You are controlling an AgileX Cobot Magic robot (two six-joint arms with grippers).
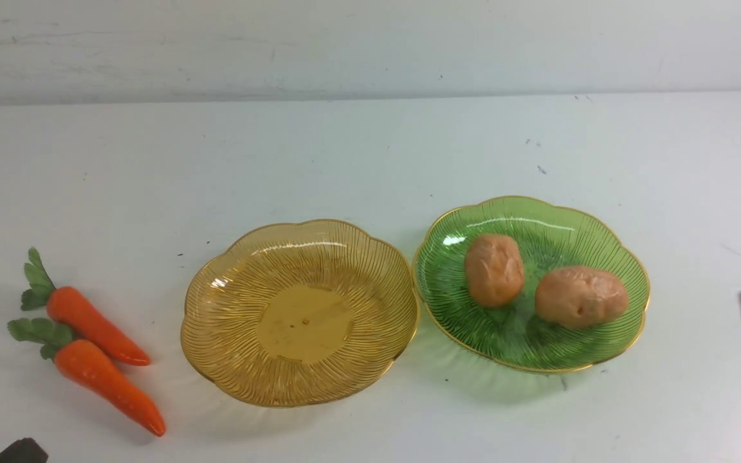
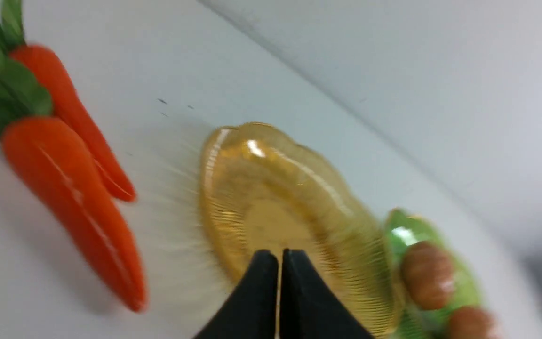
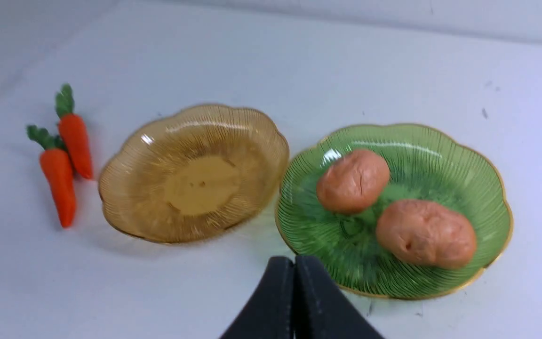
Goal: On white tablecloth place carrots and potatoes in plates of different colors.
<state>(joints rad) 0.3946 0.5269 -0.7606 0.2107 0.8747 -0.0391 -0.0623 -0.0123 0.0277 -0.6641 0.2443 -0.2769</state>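
Pincers on both arms are clenched on nothing: the left gripper [image 2: 280, 256] reaches into the lower left corner of the front view, and the right gripper [image 3: 294, 263] shows at the right edge. Two potatoes [image 1: 494, 270] [image 1: 581, 297] lie apart in the green plate [image 1: 525, 366], right of centre. The amber plate [image 1: 306, 321], just left of centre, sits beside it. Two carrots [image 1: 97, 325] [image 1: 110, 386] lie side by side on the white tablecloth [image 1: 345, 154] at lower left.

No readable text, label, brand, number or sign anywhere I look.
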